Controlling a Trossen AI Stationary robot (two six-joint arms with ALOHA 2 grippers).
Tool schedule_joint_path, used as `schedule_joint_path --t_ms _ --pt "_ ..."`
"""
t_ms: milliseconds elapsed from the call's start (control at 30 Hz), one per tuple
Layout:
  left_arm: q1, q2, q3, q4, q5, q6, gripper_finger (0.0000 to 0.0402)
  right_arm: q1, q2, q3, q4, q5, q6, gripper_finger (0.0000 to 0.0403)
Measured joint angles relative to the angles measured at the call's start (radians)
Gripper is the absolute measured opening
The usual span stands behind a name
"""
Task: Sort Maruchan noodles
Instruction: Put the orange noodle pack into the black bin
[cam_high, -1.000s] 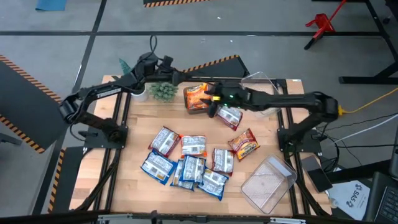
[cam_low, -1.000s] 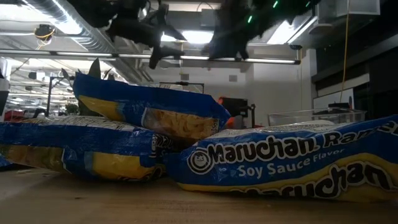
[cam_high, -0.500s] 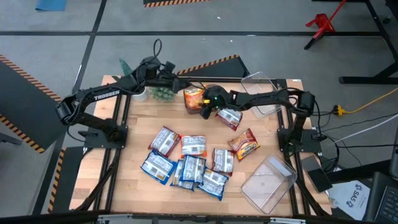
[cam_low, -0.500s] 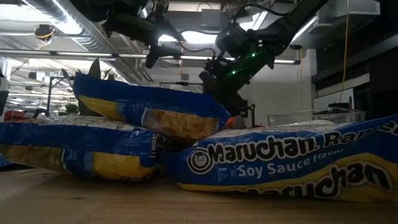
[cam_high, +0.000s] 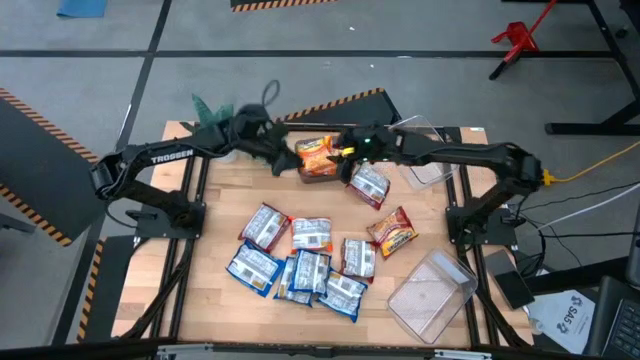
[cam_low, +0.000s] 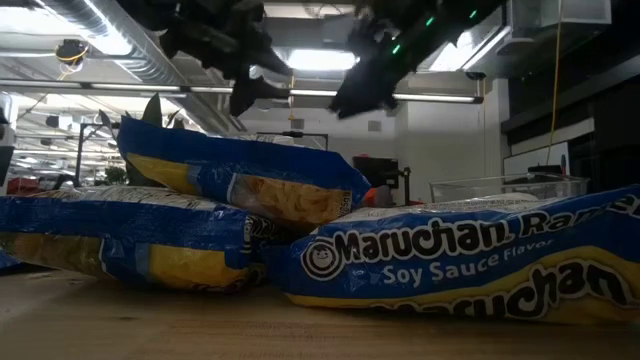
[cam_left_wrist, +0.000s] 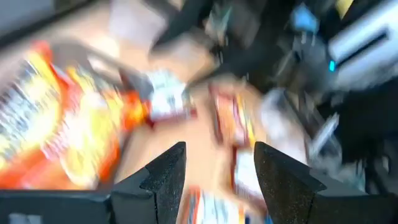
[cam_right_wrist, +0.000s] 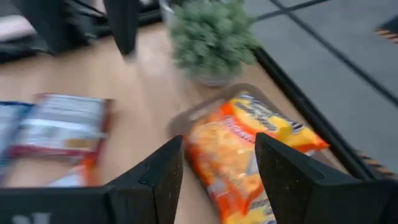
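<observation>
Orange Maruchan packets (cam_high: 318, 156) lie in a shallow dark brown bin at the table's far middle; one shows in the right wrist view (cam_right_wrist: 249, 149) and the left wrist view (cam_left_wrist: 62, 124). My left gripper (cam_high: 283, 160) (cam_left_wrist: 217, 168) hovers open just left of them. My right gripper (cam_high: 348, 152) (cam_right_wrist: 217, 168) hovers open just right of them, above the bin. Both hang high in the low view (cam_low: 248, 92) (cam_low: 355, 95). Blue-and-white packets (cam_high: 300, 262) lie in a heap at the near middle. Two red-brown packets (cam_high: 392, 232) (cam_high: 369, 185) lie flat on the right.
A small green potted plant (cam_right_wrist: 211, 37) stands by the far edge left of the orange packets; my left arm covers it from above. One clear bin (cam_high: 432, 295) sits at the near right corner, another (cam_high: 425, 150) at the far right. Bare wood (cam_high: 220, 190) lies on the left.
My left gripper has swung from the far edge by the plant toward the near edge, closer to the orange packets. My right gripper dipped toward the orange packets half a second ago and has risen again, shifting slightly right. The packets lie where they were.
</observation>
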Motion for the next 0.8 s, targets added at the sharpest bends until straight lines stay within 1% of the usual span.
schedule_joint_path --t_ms 100,167,233,333,400,500,567,700,767,800 --pt "-0.077 0.011 0.0 -0.094 -0.023 0.061 0.0183 0.013 -0.068 0.001 -0.092 -0.104 0.037 0.0186" --pt "-0.131 0.029 0.0 -0.131 -0.067 0.077 0.0183 0.038 -0.098 0.0 -0.168 -0.162 0.063 0.0186" --pt "-0.176 0.045 -0.001 -0.14 -0.113 0.073 0.0183 0.079 -0.12 0.0 -0.253 -0.196 0.109 0.0186" --pt "-0.233 0.067 -0.001 -0.148 -0.184 0.03 0.0183 0.153 -0.126 -0.026 -0.334 -0.18 0.243 0.0186" --pt "-0.263 0.071 -0.001 -0.153 -0.199 -0.003 0.0183 0.203 -0.124 -0.072 -0.322 -0.164 0.352 0.0186" --pt "-0.294 0.068 -0.001 -0.154 -0.179 -0.031 0.0183 0.271 -0.121 -0.172 -0.191 -0.14 0.546 0.0193" --pt "-0.31 0.046 -0.002 -0.17 -0.16 -0.04 0.0183 0.304 -0.119 -0.262 -0.058 -0.135 0.643 0.0208" --pt "-0.355 0.03 0.0 -0.165 -0.153 -0.055 0.0183 0.323 -0.119 -0.43 0.275 -0.079 0.812 0.0257" --pt "-0.384 0.03 0.0 -0.165 -0.173 -0.056 0.0183 0.32 -0.119 -0.492 0.374 -0.054 0.869 0.0281" --pt "-0.397 0.03 -0.001 -0.163 -0.181 -0.056 0.0183 0.32 -0.119 -0.513 0.396 -0.03 0.882 0.0291"
